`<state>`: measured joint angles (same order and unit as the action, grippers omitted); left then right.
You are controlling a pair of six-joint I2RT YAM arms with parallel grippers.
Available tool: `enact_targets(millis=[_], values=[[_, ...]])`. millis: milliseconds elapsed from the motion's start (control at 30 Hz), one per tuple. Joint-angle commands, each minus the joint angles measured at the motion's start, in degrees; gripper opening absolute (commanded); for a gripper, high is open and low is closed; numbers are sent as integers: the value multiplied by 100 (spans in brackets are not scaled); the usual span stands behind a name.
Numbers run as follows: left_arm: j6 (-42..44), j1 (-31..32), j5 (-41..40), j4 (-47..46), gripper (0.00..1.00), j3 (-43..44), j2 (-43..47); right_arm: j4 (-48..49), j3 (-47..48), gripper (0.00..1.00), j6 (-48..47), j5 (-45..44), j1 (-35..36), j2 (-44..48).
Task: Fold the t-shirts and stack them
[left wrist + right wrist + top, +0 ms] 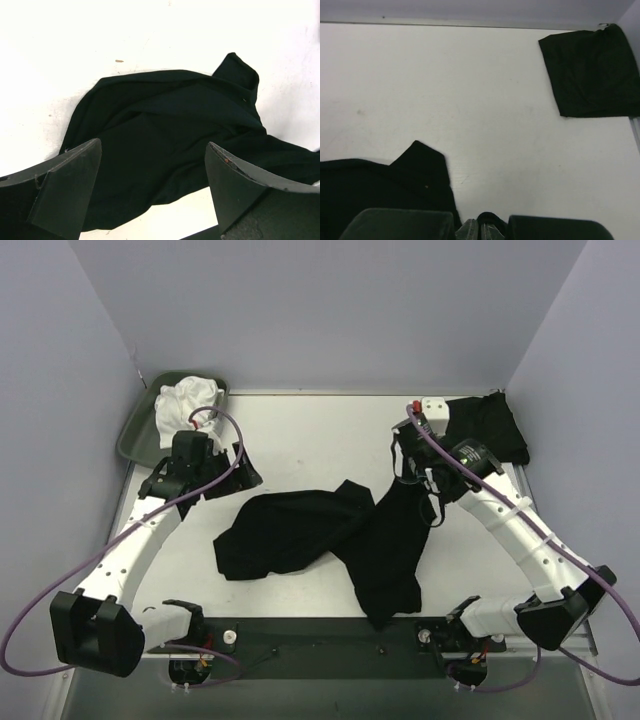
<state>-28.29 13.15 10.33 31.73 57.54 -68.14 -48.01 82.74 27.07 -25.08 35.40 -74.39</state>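
A black t-shirt [290,530] lies crumpled in the middle of the white table, and one long part of it [390,540] is drawn up toward the right. My right gripper [408,478] is shut on that cloth; in the right wrist view a small fold of black cloth [492,221] shows pinched in the right gripper [480,229]. My left gripper [238,472] hovers open over the shirt's left end, and its left wrist view shows the left gripper [152,145] with nothing between its fingers above the t-shirt [165,130]. A folded black t-shirt [490,425] [590,72] lies at the back right corner.
A grey-green tray [138,435] stands at the back left corner with a white cloth [187,400] bunched in it. Pale walls close in the table on three sides. A dark strip [320,635] runs along the near edge between the arm bases.
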Motion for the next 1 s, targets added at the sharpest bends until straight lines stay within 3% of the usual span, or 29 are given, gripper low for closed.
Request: enact_targets(millis=[0,100,233,300,467,600,633,667,700,733,833,967], values=[[87,-49,4,53,94,-76,327,125,156,0,-10,259,754,65],[201,-58,-57,114,94,-102,485,63,-517,0,622,127,1371,205],[289,-75,-93,150,94,-111,687,432,-1759,0,1685,-94,3274,364],[272,-76,-84,115,94,-85,723,512,-2102,0,2334,-128,3796,14],[254,-84,-75,53,94,-67,784,556,-2017,0,2962,-120,4843,-1433],[272,-84,-13,18,94,-137,855,416,-1350,0,2909,-128,5187,-2219],[263,-84,13,18,94,-155,864,293,-1165,24,2961,-242,5214,-2272],[272,-93,65,9,94,-173,872,-21,-894,40,2988,-600,5240,-2273],[272,-84,75,-8,94,-225,890,-207,-743,66,3006,-795,5267,-2221],[289,-93,57,9,95,-234,899,-383,-637,75,3032,-997,5258,-2142],[289,-84,83,-26,94,-331,943,-692,-408,88,2831,-1438,5101,-1659],[298,-84,127,-52,94,-357,952,-719,-504,90,2470,-1535,4600,-939]])
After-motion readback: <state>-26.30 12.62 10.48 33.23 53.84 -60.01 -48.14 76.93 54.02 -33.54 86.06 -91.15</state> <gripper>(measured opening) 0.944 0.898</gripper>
